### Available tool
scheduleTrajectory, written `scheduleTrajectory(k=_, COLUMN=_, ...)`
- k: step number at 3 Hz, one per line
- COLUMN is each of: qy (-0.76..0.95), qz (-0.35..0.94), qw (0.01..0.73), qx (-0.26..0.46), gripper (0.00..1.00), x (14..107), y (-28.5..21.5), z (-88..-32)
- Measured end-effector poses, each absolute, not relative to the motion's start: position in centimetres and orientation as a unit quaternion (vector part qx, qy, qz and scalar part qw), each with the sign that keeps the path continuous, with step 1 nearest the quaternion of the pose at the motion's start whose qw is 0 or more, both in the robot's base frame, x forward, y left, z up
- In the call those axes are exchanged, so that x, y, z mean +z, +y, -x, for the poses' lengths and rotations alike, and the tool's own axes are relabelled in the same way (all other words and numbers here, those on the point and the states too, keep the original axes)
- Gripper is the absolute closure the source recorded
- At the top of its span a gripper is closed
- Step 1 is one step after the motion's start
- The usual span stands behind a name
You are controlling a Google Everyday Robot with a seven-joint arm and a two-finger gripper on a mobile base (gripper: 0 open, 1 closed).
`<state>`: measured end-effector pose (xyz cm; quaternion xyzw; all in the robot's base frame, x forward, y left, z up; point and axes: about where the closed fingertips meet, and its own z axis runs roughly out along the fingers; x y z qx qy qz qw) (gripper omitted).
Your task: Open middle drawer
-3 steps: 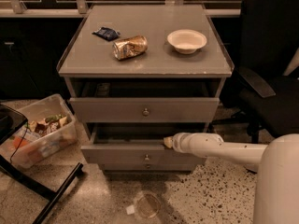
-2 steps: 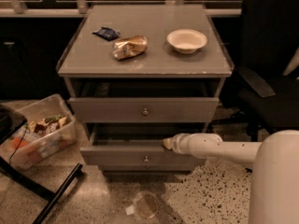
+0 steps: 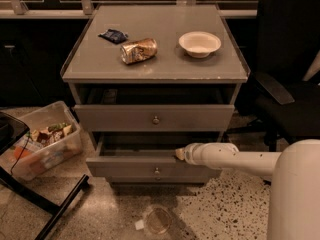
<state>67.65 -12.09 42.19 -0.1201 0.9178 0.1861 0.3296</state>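
Note:
The grey cabinet (image 3: pixel 155 69) has its middle drawer (image 3: pixel 125 166) pulled partly out, with its small round knob (image 3: pixel 157 172) on the flat grey front and a shallow dark interior showing behind. The top drawer (image 3: pixel 115 118) above it stands slightly out too. The bottom drawer is hidden under the middle one. My gripper (image 3: pixel 179 154) is at the end of the white arm (image 3: pixel 235 159) coming in from the right. It rests at the top edge of the middle drawer's front, just right of the knob.
On the cabinet top lie a crushed can (image 3: pixel 138 50), a white bowl (image 3: pixel 199 43) and a dark blue packet (image 3: pixel 113 35). A clear bin of snacks (image 3: pixel 42 141) stands on the floor at left, beside a black frame (image 3: pixel 55 211). A black chair (image 3: pixel 285 94) is at right. A clear cup (image 3: pixel 156 220) lies on the floor in front.
The middle drawer has hardly moved, and the gripper has stayed at its front edge.

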Motion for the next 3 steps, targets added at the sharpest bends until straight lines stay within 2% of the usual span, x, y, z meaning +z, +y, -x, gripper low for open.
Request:
scheduleTrajectory(k=2, qy=0.919, qz=0.132, qw=0.328, qx=0.172, gripper=0.35, x=41.83, y=-12.13, z=-67.48)
scheduleTrajectory(k=3, qy=0.920, qz=0.132, qw=0.328, qx=0.172, gripper=0.38, x=42.03, y=-12.13, z=-67.47)
